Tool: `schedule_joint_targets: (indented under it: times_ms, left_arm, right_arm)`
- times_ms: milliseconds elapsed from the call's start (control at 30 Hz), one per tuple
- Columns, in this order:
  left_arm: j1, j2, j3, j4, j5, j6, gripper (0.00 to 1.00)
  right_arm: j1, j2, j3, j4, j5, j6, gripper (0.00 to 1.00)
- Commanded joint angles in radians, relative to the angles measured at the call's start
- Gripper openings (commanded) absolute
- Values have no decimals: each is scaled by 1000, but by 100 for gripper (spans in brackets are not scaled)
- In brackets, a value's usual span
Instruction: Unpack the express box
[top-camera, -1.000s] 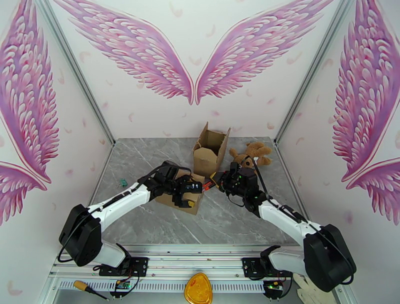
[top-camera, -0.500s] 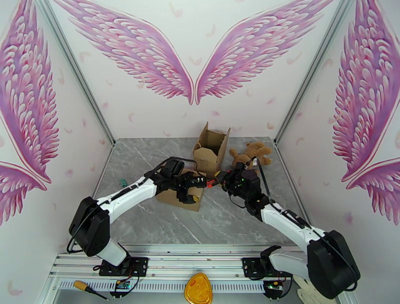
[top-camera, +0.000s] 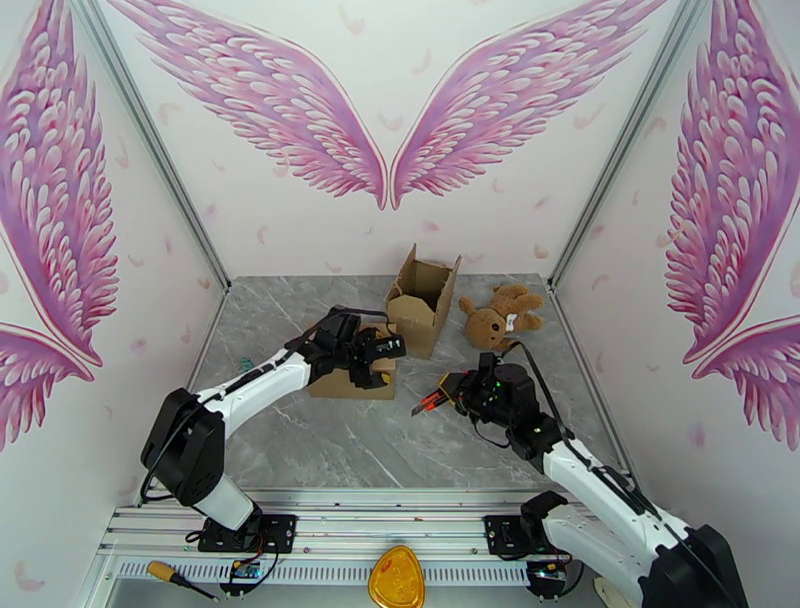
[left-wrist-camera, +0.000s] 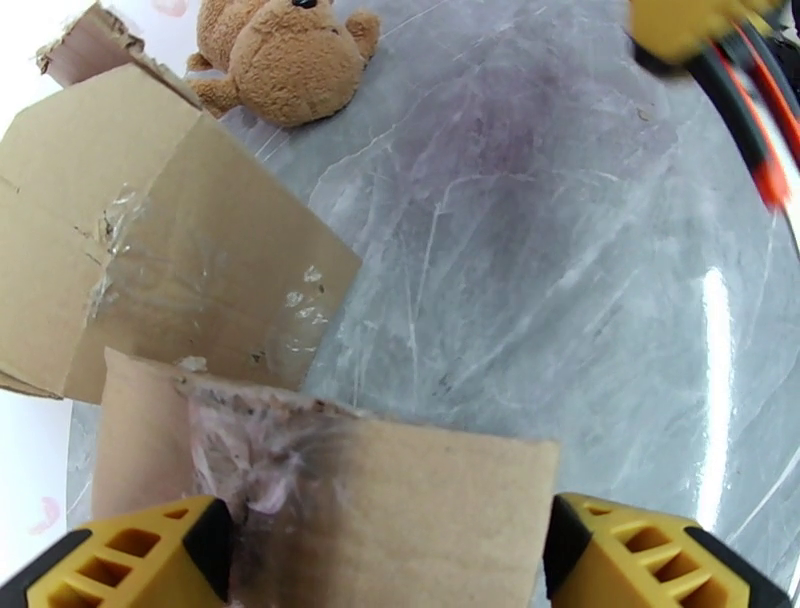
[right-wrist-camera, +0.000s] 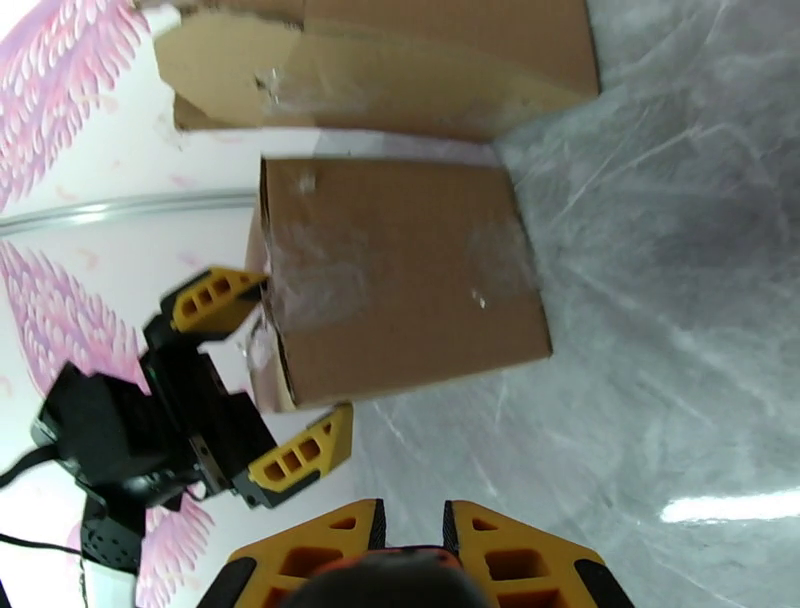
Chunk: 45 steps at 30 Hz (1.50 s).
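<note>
right gripper (right-wrist-camera: 410, 525), closed on the cutter (top-camera: 428, 404), retreats toward the desk's (top-camera: 400, 455) near edge, so we judge cutting over; left gripper (left-wrist-camera: 390, 540) seems clamped on the closed box (right-wrist-camera: 400, 270).

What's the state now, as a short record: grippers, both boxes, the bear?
left gripper: jaws wide, one finger each side of the small taped brown cardboard box; clamped or not, unclear
right gripper: shut on an orange and black tool
tall open brown cardboard box: upright, beyond the small one
brown plush teddy bear: lying on the grey marble table, right of the open box
</note>
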<state>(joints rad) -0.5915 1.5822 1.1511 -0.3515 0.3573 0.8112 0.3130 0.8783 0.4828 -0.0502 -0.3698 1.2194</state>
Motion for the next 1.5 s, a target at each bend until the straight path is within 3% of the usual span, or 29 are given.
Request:
schedule_joint_targets:
  times_ms: [0, 200, 467, 633, 667, 833, 933, 1067, 1267, 1467]
  left_arm:
    - [-8, -82, -40, -59, 27, -25, 86]
    - [-8, -183, -63, 30, -23, -162, 90]
    - [14, -258, -48, 54, -176, -268, 94]
    - [64, -272, -36, 54, -232, -364, 96]
    - [74, -271, -32, 49, -237, -382, 96]
    - [151, -236, 38, -45, -280, -488, 98]
    - [210, -180, 118, -136, -275, -550, 99]
    - [283, -55, 289, -273, -210, -637, 99]
    - [337, 186, 520, -424, -75, -741, 93]
    - [357, 341, 648, -511, -29, -830, 88]
  right_arm:
    - [-78, -24, -17, -59, 60, -55, 0]
    - [-184, 132, -40, 1, 82, -151, 0]
    - [-224, 442, 30, 183, 138, -253, 5]
    - [-239, 636, 105, 243, 90, -254, 12]
    - [-240, 661, 121, 230, 92, -256, 15]
    - [-248, 687, 204, 107, 132, -295, 53]
    - [-249, 645, 267, -29, 190, -357, 82]
    - [-246, 568, 305, -157, 234, -422, 98]
    - [-172, 373, 310, -316, 305, -551, 99]
    - [61, 289, 382, -441, 247, -718, 85]
